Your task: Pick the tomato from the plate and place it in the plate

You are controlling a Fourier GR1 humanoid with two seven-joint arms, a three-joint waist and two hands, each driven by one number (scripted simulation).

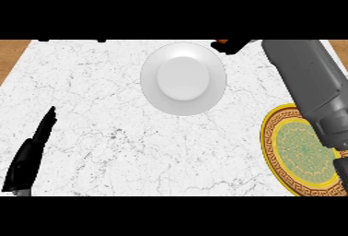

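Right hand [228,44], just beyond the white plate [183,78], grips something orange, seemingly the tomato [221,41]; grasp done, next comes carrying it over that plate.

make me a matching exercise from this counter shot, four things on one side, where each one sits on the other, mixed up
Things:
1. white plate
2. gold-rimmed patterned plate
3. left hand
4. right hand

Places:
A. lower left of the view, fingers straight, resting
B. at the view's top edge, right of centre, mostly hidden, with something orange by it
C. top centre of the counter
D. right edge of the counter, partly under the grey forearm

Pairs: 1-C, 2-D, 3-A, 4-B
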